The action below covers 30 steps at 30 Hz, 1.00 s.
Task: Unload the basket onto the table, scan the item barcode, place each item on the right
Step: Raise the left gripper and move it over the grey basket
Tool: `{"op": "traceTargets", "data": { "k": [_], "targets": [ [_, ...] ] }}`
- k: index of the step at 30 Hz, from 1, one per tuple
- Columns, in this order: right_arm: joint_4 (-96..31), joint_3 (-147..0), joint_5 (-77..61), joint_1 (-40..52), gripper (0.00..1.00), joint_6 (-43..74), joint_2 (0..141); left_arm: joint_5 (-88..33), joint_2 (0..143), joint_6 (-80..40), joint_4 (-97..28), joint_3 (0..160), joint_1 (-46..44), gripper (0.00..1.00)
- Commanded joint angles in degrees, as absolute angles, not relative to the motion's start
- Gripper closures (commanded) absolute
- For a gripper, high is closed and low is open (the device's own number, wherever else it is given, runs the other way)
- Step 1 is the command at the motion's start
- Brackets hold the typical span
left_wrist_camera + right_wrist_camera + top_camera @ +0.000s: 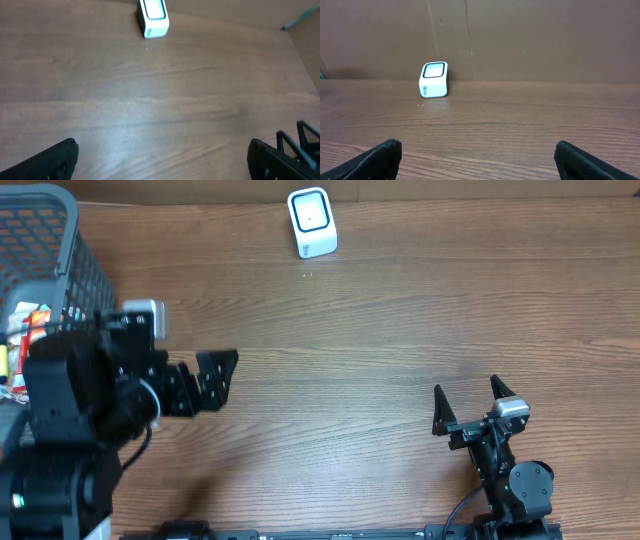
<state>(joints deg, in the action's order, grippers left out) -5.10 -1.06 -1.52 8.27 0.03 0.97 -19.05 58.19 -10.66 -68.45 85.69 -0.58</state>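
Well, from above, the left gripper (222, 377) is wide open and holds nothing. It points away from the basket (60, 240), and the small packets (25, 323) to scan lie inside that basket, on the other side of the arm from its fingertips. The right gripper (466, 395) is open and empty too, well apart from the basket, so the left arm is much nearer. From the left wrist, the two fingers (50, 162) stand wide, with the white scanner (152, 19) far ahead and no packet in sight. From the right wrist, the scanner sits far ahead, a bit to the left
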Motion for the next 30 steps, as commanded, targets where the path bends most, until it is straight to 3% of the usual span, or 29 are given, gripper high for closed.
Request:
{"op": "traceTargets", "data": {
  "k": [1, 18, 25, 30],
  "targets": [
    [-4.71, -0.47, -1.61, 8.12, 0.00, 0.45, 1.04, -17.74, 60.58, -10.48, -67.42, 89.45, -0.78, 0.00],
    [-4.71, -0.47, -1.61, 8.12, 0.00, 0.45, 1.04, -3.46, 63.61, -17.21, -63.20, 91.29, -0.62, 0.01],
    [-4.71, -0.47, -1.61, 8.12, 0.00, 0.45, 1.04, -1.93, 75.92, -17.52, -69.01, 106.80, 4.05, 0.01],
    [-4.71, -0.47, -1.61, 8.12, 0.00, 0.45, 1.04, 0.03, 83.99, -16.29, -70.00, 119.87, 12.53, 0.01]
  ]
}}
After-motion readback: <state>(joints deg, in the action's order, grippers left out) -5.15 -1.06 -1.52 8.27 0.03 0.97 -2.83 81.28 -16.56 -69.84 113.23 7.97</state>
